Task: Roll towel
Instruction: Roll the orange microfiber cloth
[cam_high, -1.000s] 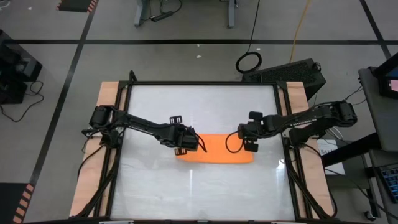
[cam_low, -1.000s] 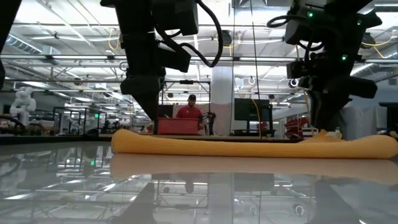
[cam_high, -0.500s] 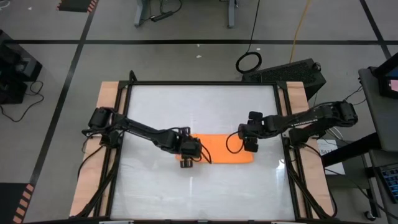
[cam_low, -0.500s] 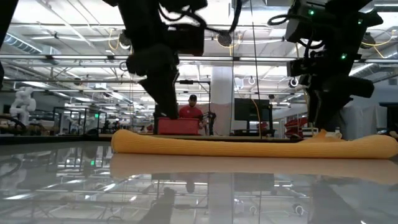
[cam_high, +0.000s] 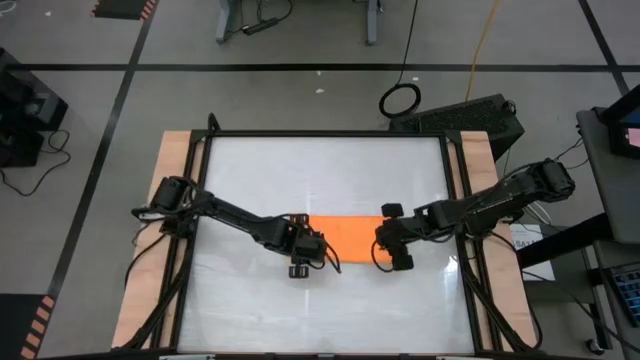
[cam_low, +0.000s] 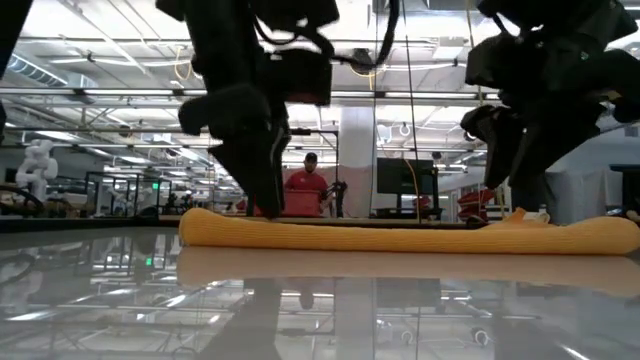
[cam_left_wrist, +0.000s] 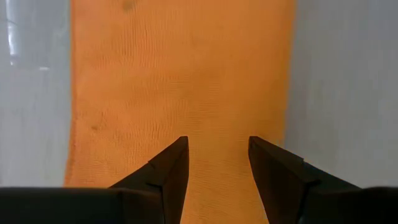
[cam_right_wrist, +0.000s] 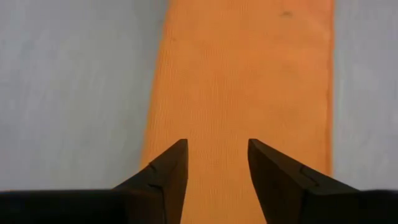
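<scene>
The orange towel (cam_high: 345, 237) lies as a long, flat strip across the middle of the table, its length running left to right. It also shows in the low view (cam_low: 400, 232). My left gripper (cam_high: 315, 247) is open and low over the strip's left end (cam_left_wrist: 180, 74), its fingers slanting down along the strip. My right gripper (cam_high: 385, 240) is open and low over the strip's right end (cam_right_wrist: 249, 74), facing the left one. In the low view the left gripper (cam_low: 268, 205) reaches down to the towel's top and the right gripper hangs above it. My left gripper has its open fingers (cam_left_wrist: 168, 171) over the towel's left end, slanting down from the table's left. I cannot tell whether they touch the cloth. My right gripper has its open fingers (cam_right_wrist: 168, 168) over the right end, slanting down from the table's right. They do not touch the cloth.
The glossy white tabletop (cam_high: 320, 170) lies inside a dark frame with wooden side boards (cam_high: 175, 170). There is bare table on the far and near sides of the towel. A person in red (cam_low: 305, 180) stands far off in the room behind the table.
Both grippers have gone toward the table's near edge and are now over the towel's two ends. The left gripper has also gone a little to the right, and the right gripper a little to the left. The towel lies as before.
</scene>
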